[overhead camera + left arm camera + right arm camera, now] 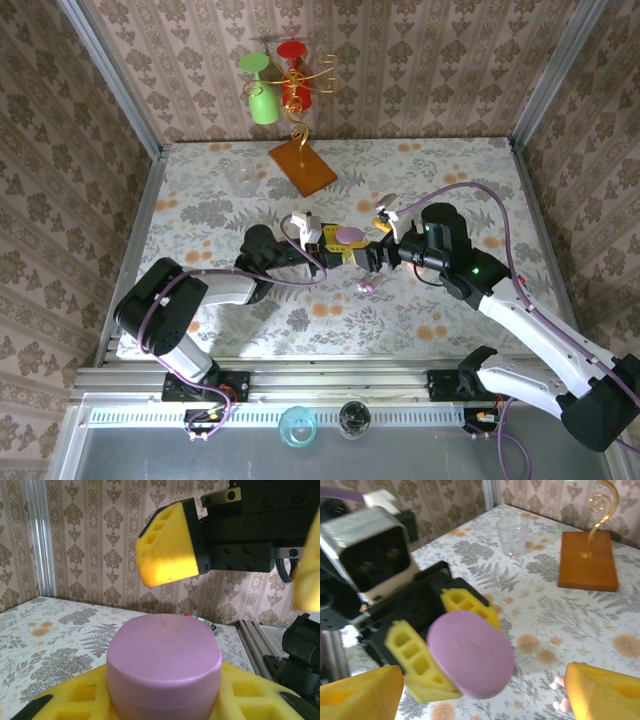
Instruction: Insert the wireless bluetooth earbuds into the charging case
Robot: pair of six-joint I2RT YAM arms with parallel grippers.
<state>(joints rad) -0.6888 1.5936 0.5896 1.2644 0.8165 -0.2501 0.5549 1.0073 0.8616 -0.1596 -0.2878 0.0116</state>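
Top view, left end effector (343, 241): clamped on the lilac charging case (351, 235), with yellow pads on two sides of it, near the middle of the floral counter (450, 170).
Top view, right end effector (379, 244): just beside the case on its right, jaws spread wide with nothing between them.
Top view, earbuds (365, 287): small pinkish pieces on the counter, on the near side of the case and apart from it.
Top view, far end: an orange wooden base (302, 166) carries a gold wire stand with a green glass (264, 103) and a red glass (294, 90); a clear cup (243, 178) stands to its left.
Left wrist view, charging case (165, 655): lid closed, seated between the yellow pads (75, 695) at the bottom.
Left wrist view, right end effector (237, 562): above and beyond the case, one yellow finger at upper left and the other at the right edge, well apart.
Right wrist view, charging case (470, 652): tilted, its flat lilac face towards the camera, pinched by the left arm's pads.
Right wrist view, own fingers (360, 695): at the two lower corners, wide apart, not touching the case.
Right wrist view, earbuds (560, 696): pink and blurred, on the counter beside the right-hand finger; their number cannot be told.
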